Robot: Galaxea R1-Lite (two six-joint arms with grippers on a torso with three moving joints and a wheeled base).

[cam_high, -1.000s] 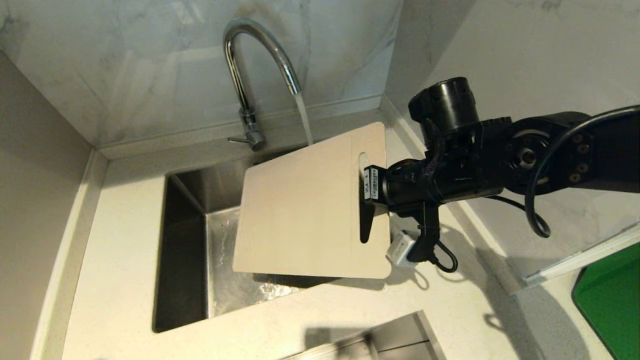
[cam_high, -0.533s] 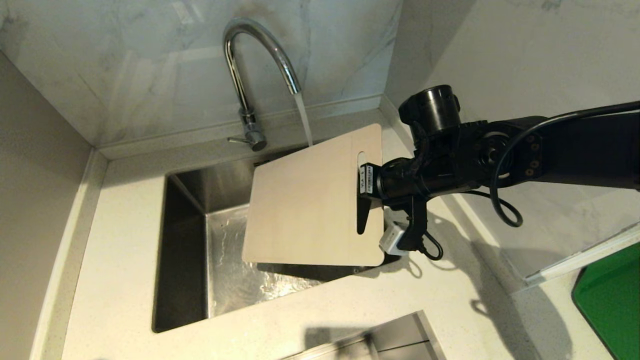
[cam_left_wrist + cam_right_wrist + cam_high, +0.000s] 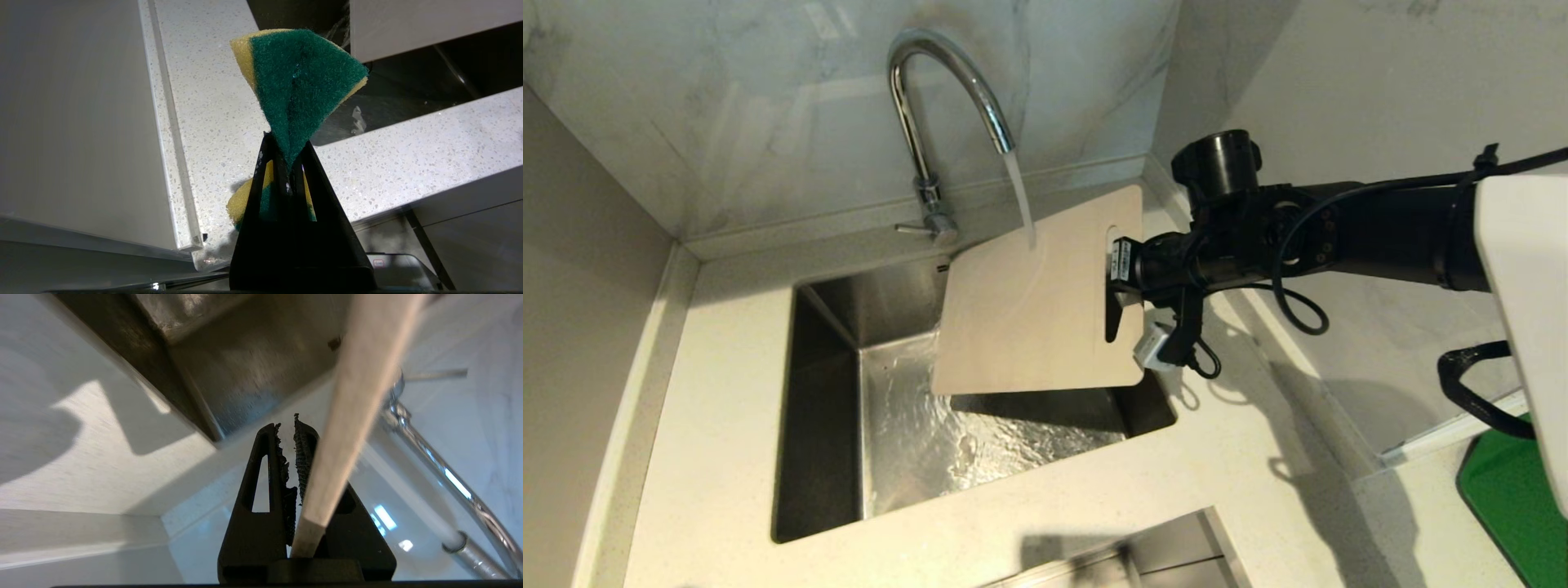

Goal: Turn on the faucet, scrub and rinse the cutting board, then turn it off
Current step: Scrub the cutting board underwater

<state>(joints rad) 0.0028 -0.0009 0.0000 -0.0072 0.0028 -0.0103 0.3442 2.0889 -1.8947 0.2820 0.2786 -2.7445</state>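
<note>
We had swung the cutting board, clamped in our right tool, under the faucet stream, so rinsing began.

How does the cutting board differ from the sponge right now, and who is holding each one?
The cutting board is large, thin, rigid and beige; the sponge is small, soft, green and yellow. The right gripper holds the board by its handle end over the sink, under the faucet stream; the left gripper pinches the sponge folded, above the counter. Each is clamped in a gripper.
</note>
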